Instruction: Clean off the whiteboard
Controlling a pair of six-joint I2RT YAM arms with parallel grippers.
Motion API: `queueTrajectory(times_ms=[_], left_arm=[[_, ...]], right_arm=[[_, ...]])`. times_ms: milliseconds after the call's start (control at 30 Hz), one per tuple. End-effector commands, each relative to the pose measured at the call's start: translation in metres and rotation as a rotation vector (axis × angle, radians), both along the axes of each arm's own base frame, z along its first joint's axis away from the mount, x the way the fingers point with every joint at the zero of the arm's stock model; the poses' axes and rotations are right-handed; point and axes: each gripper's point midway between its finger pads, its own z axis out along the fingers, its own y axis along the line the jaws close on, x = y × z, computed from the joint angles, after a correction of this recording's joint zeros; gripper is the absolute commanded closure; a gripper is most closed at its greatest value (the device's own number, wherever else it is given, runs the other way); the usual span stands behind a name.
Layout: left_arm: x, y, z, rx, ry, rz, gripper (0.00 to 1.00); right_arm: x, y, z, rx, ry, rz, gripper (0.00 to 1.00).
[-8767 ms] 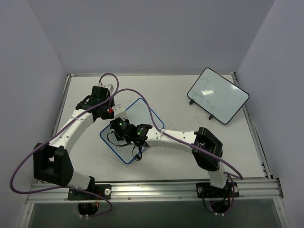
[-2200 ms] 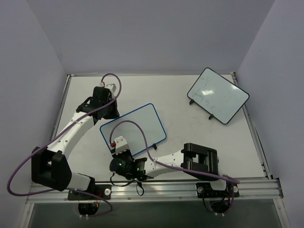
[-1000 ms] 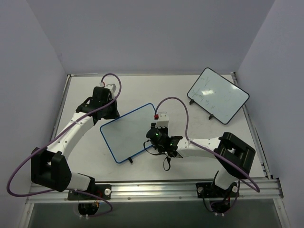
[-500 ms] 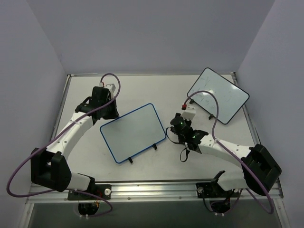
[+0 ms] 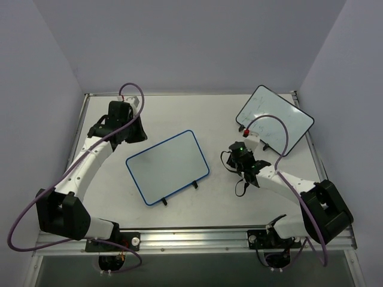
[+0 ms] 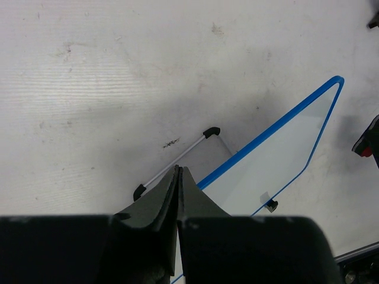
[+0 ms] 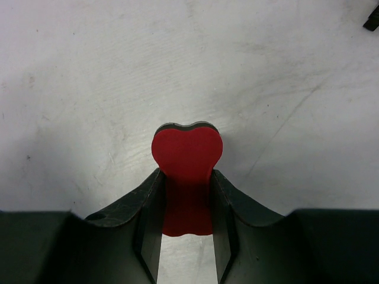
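The whiteboard (image 5: 167, 167), white with a blue frame and small black feet, stands in the middle of the table with no marks on it. Its corner and wire foot show in the left wrist view (image 6: 278, 160). My left gripper (image 5: 133, 133) is shut and empty just off the board's upper left corner; its fingertips (image 6: 179, 171) are pressed together. My right gripper (image 5: 238, 161) is to the right of the board, apart from it, over bare table. In the right wrist view it (image 7: 186, 173) is shut on a red eraser (image 7: 187, 148).
A black-framed whiteboard (image 5: 274, 119) with faint marks stands at the back right. A metal rail (image 5: 197, 239) runs along the table's near edge. Purple cables loop off both arms.
My right gripper has swept with the eraser from the board's near left side across to the table on its right. My left gripper has risen from the board's corner.
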Motion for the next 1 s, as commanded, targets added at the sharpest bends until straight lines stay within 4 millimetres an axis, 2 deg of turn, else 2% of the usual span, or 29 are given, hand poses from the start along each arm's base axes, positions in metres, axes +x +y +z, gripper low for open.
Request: queueTrajectory(times_ms=[0,200,400,467,600,667,733,767,833,967], left_arm=[[0.011,0.003,0.019,-0.035,-0.037,0.012,0.90],[0.012,0.010,0.022,-0.053,-0.048,0.024,0.90],[0.010,0.015,0.023,-0.062,-0.059,0.031,0.90],[0.010,0.016,0.022,-0.069,-0.062,0.031,0.91],[0.008,0.019,0.023,-0.070,-0.072,0.035,0.91],[0.006,0.022,0.028,-0.072,-0.091,0.041,0.91],[0.003,0.025,0.034,-0.082,-0.108,0.037,0.91],[0.003,0.026,0.036,-0.081,-0.115,0.039,0.91],[0.000,0.028,0.042,-0.075,-0.134,0.042,0.90],[-0.005,0.031,0.050,-0.066,-0.159,0.051,0.90]], right_arm=[[-0.006,0.000,-0.010,0.028,0.031,-0.005,0.73],[-0.011,-0.002,-0.020,0.029,0.059,-0.010,0.63],[-0.014,-0.001,-0.020,0.038,0.059,0.000,0.41],[-0.016,-0.002,-0.020,0.035,0.062,0.001,0.41],[-0.016,-0.001,-0.009,0.046,0.038,0.006,0.38],[-0.012,0.002,0.003,0.049,0.015,0.018,0.34],[-0.010,0.003,0.017,0.048,-0.002,0.031,0.25],[-0.003,0.007,0.035,0.058,-0.037,0.040,0.21],[0.000,0.008,0.050,0.063,-0.060,0.048,0.02],[0.008,0.019,0.108,0.112,-0.173,0.095,0.00]])
